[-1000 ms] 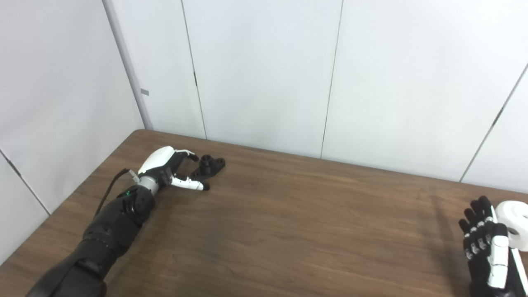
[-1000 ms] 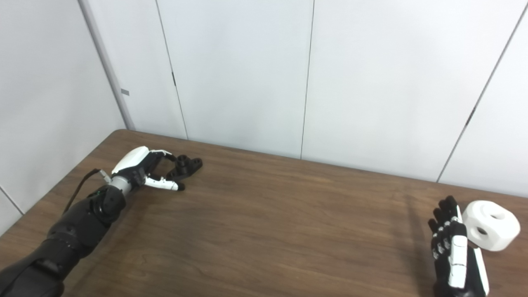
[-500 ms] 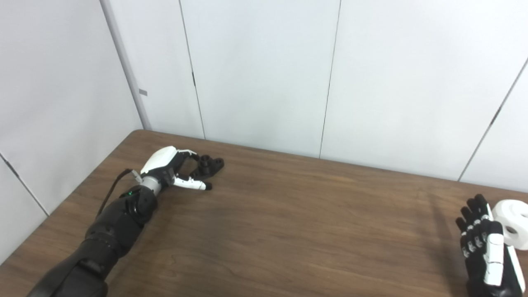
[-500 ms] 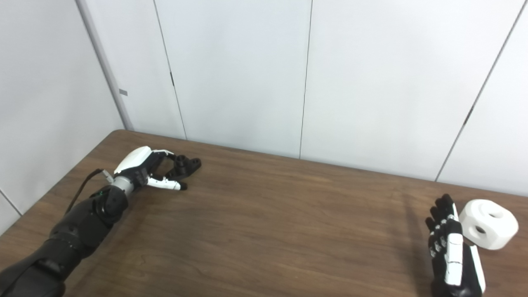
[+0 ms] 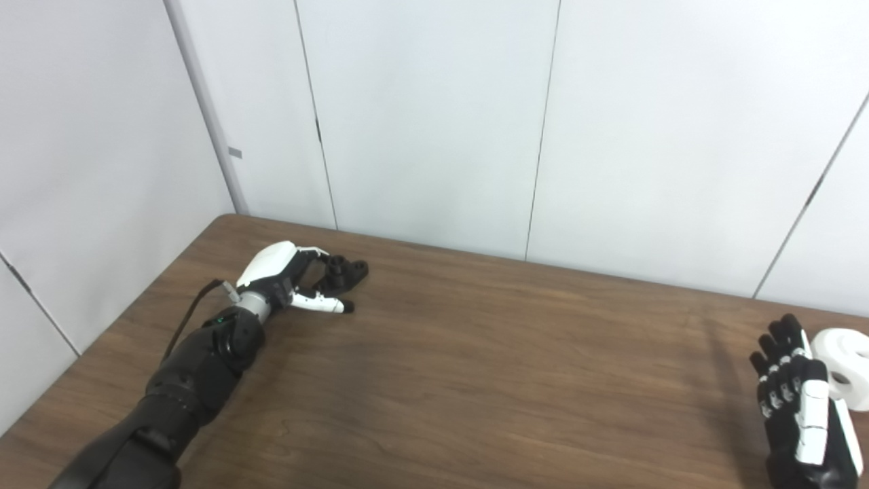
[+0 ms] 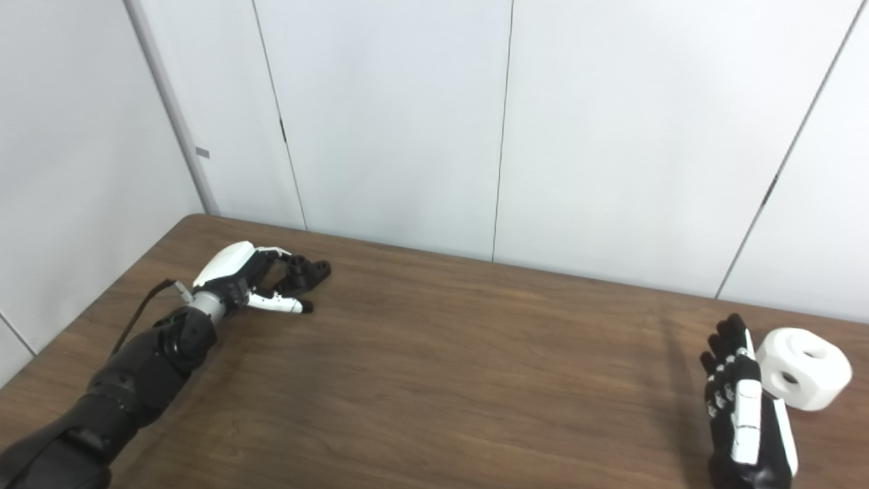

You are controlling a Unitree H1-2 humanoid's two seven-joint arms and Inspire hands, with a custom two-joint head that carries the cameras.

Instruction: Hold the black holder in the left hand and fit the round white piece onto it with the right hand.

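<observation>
Since your left hand (image 6: 234, 278) is half-curled around but not yet gripping the stiff black holder (image 6: 309, 272) at its fingertips, and your open right hand (image 6: 743, 407) stands empty just beside the smooth, hard-looking white piece (image 6: 804, 368) on the desk (image 6: 475, 380), take each by its outer sides.

Matt wood-grain table (image 6: 434, 367)
</observation>
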